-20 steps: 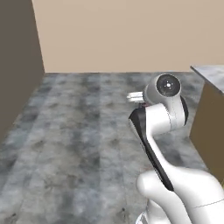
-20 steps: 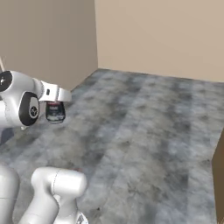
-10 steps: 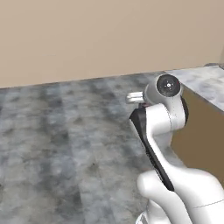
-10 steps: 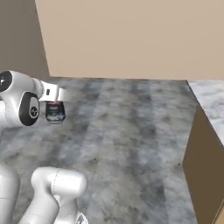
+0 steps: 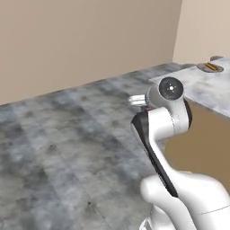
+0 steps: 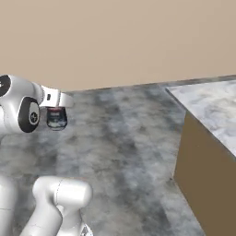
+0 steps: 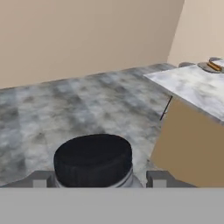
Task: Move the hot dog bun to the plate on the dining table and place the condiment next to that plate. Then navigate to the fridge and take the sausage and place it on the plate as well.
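In the left base view we see the white arm (image 5: pixel 166 134) rising from the lower right over the grey mottled floor (image 5: pixel 67 134). On the right stands the dining table (image 5: pixel 211 90), a counter with a white, grey-veined marble top and a tan wood side. Far on this top, near the corner of the beige walls (image 5: pixel 81 40), lies the hot dog bun (image 5: pixel 210 67) on the plate (image 5: pixel 211 70). The end effector is mostly hidden behind the upper joint of the arm in this view.

In the right base view the end effector (image 6: pixel 56 110) is at the left, and it is grasping the condiment (image 6: pixel 56 118): a small dark bottle with a reddish label that hangs upright under it, in the air above the floor. The counter is well apart from it, on the right side.

In the hand view we look down at the round dark cap of the condiment, which sits between the 2 grey fingertips (image 7: pixel 157 178), 1 on each side, so the end effector is clenched on the bottle. At the upper right, on the far part of the marble top, the orange-brown bun rests on the grey-brown plate. Near them 2 more round grey things show, too small for us to name.
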Motion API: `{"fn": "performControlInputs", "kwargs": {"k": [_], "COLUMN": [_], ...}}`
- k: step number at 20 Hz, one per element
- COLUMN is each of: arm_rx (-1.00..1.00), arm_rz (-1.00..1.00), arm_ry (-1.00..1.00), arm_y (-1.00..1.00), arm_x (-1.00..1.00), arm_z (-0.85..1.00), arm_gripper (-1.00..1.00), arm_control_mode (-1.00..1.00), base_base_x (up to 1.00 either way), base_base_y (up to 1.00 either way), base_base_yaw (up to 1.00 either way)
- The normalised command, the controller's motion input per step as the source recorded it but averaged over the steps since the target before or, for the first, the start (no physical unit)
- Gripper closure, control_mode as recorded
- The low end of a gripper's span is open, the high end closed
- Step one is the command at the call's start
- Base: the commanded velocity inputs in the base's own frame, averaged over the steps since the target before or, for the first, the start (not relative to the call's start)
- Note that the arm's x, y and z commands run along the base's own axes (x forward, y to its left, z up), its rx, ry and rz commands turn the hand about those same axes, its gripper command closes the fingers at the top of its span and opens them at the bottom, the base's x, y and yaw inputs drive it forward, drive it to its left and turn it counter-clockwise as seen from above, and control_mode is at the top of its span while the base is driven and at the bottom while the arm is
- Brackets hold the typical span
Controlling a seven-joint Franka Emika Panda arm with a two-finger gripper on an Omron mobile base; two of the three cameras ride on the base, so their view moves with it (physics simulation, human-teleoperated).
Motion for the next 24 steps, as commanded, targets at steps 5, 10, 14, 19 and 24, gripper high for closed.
{"fn": "performControlInputs", "kwargs": {"k": [5,10,14,19,24], "arm_rx": [0.0,0.0,0.0,0.0,0.0], "arm_rz": [0.0,0.0,0.0,0.0,0.0], "arm_ry": [0.0,0.0,0.0,0.0,0.0], "arm_y": [0.0,0.0,0.0,0.0,0.0], "arm_x": [0.0,0.0,0.0,0.0,0.0], "arm_z": [0.0,0.0,0.0,0.0,0.0], "arm_gripper": [1.0,1.0,1.0,1.0,1.0], "arm_control_mode": [1.0,1.0,1.0,1.0,1.0], "base_base_x": [1.0,1.0,1.0,0.89,0.74], "base_base_y": [0.84,0.85,0.87,0.94,1.0], "base_base_yaw": [-0.57,-0.57,-0.57,-0.57,-0.55]}}
